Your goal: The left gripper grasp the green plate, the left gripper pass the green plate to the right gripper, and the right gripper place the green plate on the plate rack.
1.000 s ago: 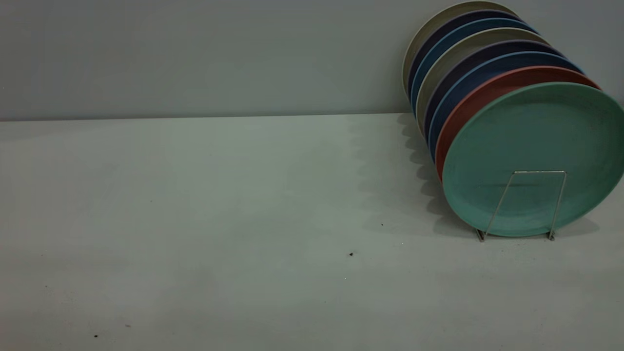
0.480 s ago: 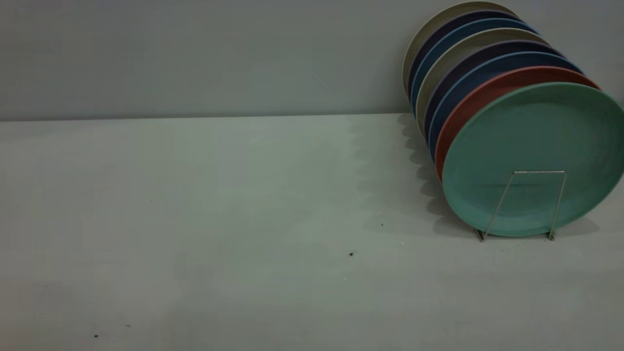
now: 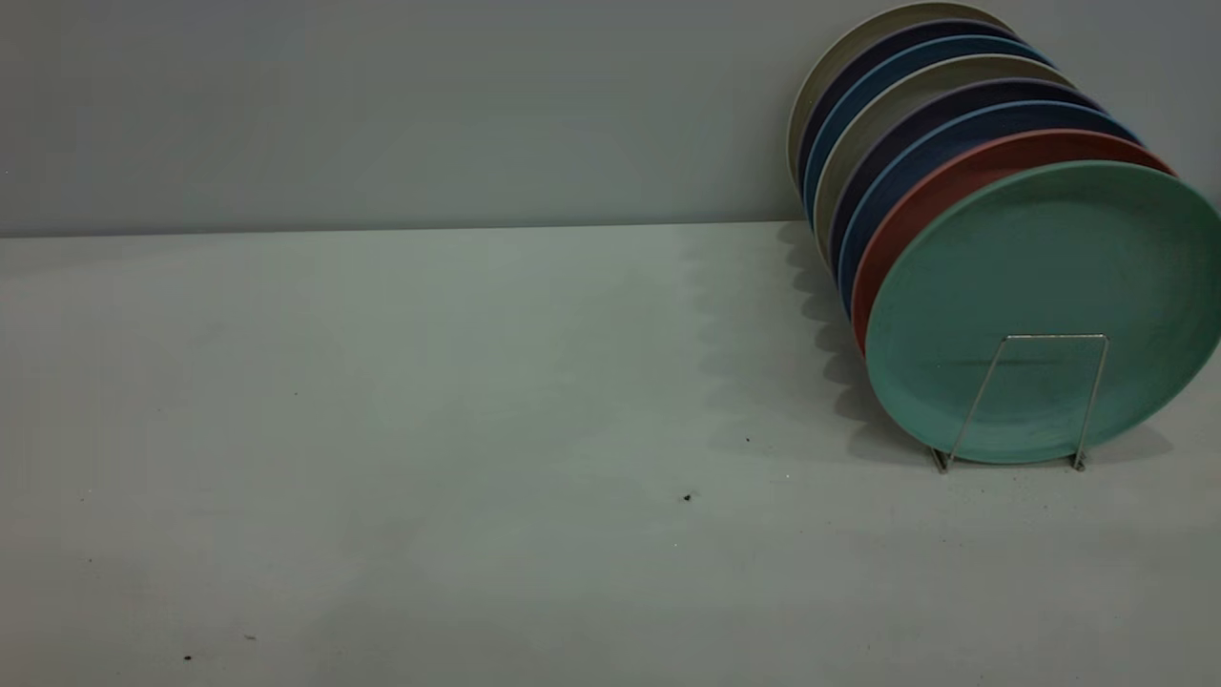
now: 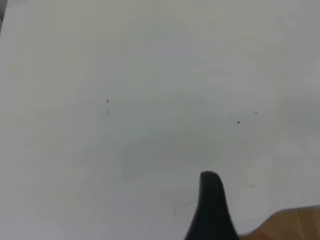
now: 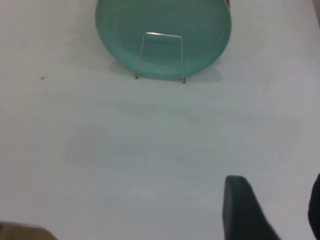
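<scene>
The green plate stands on edge at the front of the plate rack, leaning behind the rack's front wire loop, at the counter's right side. Just behind it stands a salmon-pink plate, then blue and cream plates in a row. The right gripper hangs over bare counter, well apart from the plate, its fingers spread with a clear gap between them. Of the left gripper only one black finger shows above the counter, so how wide it stands cannot be told.
</scene>
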